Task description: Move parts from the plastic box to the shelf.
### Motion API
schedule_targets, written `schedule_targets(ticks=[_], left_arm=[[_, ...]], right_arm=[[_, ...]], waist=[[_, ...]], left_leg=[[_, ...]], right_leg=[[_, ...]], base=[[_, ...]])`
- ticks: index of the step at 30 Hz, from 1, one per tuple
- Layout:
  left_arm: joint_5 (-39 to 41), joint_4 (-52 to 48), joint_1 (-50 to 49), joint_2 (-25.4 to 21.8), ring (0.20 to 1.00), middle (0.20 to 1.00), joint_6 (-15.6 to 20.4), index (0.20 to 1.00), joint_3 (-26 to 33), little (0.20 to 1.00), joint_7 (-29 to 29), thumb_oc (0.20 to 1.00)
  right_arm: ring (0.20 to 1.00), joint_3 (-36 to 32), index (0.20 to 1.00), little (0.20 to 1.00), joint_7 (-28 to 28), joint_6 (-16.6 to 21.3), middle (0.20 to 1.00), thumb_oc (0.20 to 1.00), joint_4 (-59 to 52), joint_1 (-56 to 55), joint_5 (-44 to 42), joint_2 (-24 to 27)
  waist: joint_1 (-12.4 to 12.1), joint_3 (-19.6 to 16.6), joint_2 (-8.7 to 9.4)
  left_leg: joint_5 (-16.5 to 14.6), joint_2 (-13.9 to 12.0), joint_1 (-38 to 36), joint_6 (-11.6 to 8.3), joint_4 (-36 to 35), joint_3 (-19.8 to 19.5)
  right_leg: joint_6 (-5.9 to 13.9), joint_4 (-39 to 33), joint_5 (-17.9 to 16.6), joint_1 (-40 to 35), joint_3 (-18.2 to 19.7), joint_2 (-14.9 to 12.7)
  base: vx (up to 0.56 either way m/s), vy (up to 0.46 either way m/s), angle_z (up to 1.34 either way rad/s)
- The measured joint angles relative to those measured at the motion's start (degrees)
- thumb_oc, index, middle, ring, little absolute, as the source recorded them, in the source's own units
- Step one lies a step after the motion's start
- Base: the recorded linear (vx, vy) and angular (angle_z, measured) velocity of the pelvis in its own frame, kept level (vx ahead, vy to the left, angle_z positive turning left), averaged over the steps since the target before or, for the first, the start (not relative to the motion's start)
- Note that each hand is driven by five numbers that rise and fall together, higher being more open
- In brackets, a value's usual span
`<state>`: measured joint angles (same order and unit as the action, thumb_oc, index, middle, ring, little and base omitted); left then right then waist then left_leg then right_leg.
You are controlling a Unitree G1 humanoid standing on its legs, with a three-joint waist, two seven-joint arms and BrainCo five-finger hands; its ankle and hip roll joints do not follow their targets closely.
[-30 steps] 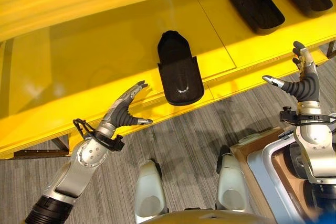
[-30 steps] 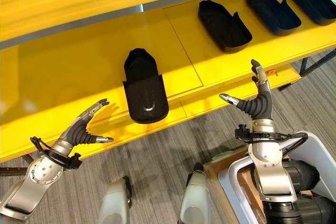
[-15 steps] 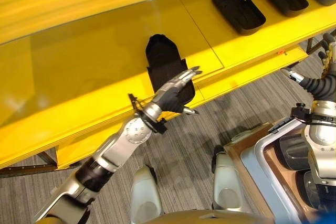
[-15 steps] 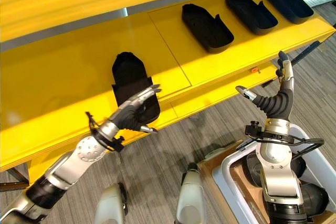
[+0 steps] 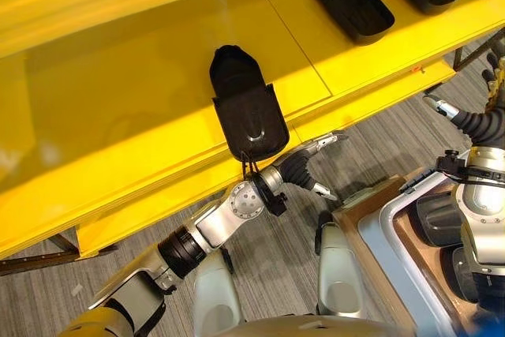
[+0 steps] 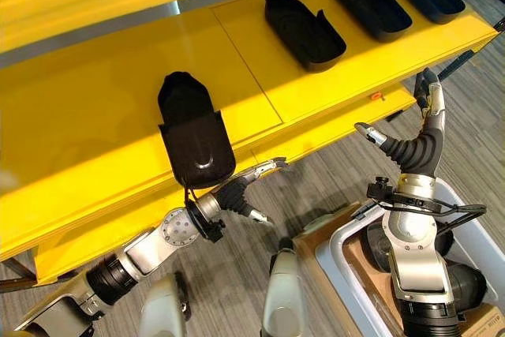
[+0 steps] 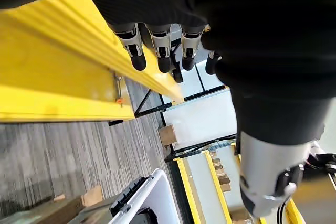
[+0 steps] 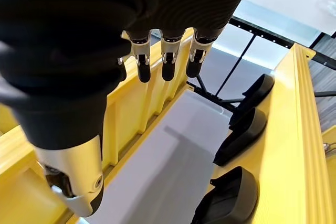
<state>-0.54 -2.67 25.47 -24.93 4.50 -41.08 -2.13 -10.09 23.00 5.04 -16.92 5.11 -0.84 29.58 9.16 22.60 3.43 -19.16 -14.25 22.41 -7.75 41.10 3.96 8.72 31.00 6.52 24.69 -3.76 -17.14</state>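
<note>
We see 4 parts on shelf [image 5: 118,100], nearest part [image 5: 246,113] overhanging edge. Left hand [image 5: 309,168] and right hand [image 6: 416,141] fingers apart, empty, ready for plastic box [image 6: 485,246].

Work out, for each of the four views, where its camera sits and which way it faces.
Left eye view: head camera, looking down at the yellow shelf; left hand and right hand show.
Right eye view: same head, slightly aside; shares the black parts and plastic box.
Left wrist view: along its fingers, past the shelf edge.
Right wrist view: along its fingers, over the shelf.
</note>
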Motion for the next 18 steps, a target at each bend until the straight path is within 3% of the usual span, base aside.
schedule_targets(ticks=[8,13,18], left_arm=[[6.79,3.97,-2.89,0.94,1.000,1.000,-1.80,1.000,0.26,1.000,-0.07,1.000],[6.84,4.03,-6.71,-1.75,1.000,1.000,-1.87,1.000,4.39,1.000,-0.44,1.000],[6.67,3.46,-13.52,-8.71,1.000,1.000,-1.54,1.000,11.40,1.000,-0.64,1.000]], right_arm=[[1.000,0.02,1.000,1.000,0.26,0.01,1.000,1.000,0.00,0.11,1.43,-0.19],[1.000,-0.56,1.000,1.000,0.35,-0.03,1.000,1.000,-0.01,0.00,2.15,-0.19],[1.000,-0.63,1.000,1.000,0.35,-0.06,1.000,1.000,0.03,0.05,2.16,-0.18]], waist=[[-0.28,1.02,-0.17],[0.08,1.92,-0.70],[-0.26,2.78,-1.52]], left_leg=[[-0.12,0.12,0.06,0.17,0.12,0.27],[-0.16,0.11,0.06,0.18,0.13,0.60],[-0.45,0.06,0.29,0.33,0.44,1.11]], right_leg=[[0.00,-0.08,0.00,0.22,0.26,-0.13],[0.00,0.01,0.00,0.57,0.61,-0.11],[0.11,0.07,-0.06,1.18,1.24,-0.03]], base=[[0.00,0.001,0.00],[0.00,0.005,-0.02],[0.01,0.012,-0.04]])
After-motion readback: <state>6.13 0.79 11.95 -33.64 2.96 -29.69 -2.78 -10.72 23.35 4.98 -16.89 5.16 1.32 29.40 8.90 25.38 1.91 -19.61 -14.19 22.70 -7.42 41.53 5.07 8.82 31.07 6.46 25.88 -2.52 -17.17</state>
